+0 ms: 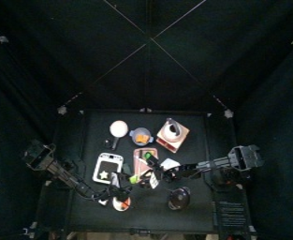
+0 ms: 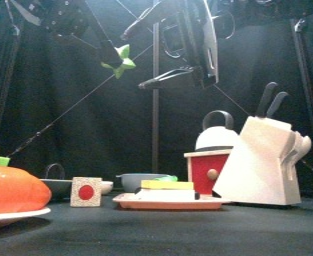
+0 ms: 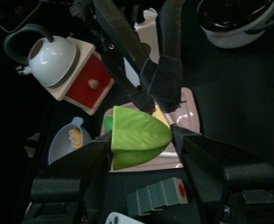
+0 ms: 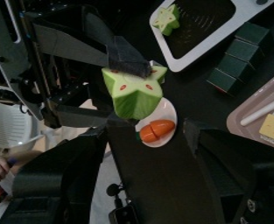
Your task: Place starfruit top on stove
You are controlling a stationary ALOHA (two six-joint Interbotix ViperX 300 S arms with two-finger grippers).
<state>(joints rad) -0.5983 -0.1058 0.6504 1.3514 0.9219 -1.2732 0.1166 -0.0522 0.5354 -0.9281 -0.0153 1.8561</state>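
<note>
A green starfruit piece [image 3: 139, 136] hangs in the air between both grippers. My left gripper [image 3: 139, 147] is shut around its body. My right gripper [image 4: 134, 103] is open near its other end, with the seeded cut face [image 4: 133, 87] towards the right wrist camera. In the front view the piece [image 2: 119, 58] is high above the table. In the top view it [image 1: 143, 172] is near the table's front middle. The white stove with a black top [image 1: 109, 161] lies just left of it. Another green starfruit piece [image 4: 168, 16] lies on the stove [image 4: 209, 22].
A plate with an orange vegetable [image 2: 5, 188] stands at the front left. A white kettle [image 2: 216, 138] on a red box, a white knife block [image 2: 263, 160], a plate with yellow slabs [image 2: 166, 200], a blue bowl [image 1: 142, 134] and a dark bowl [image 1: 180, 197] also stand on the table.
</note>
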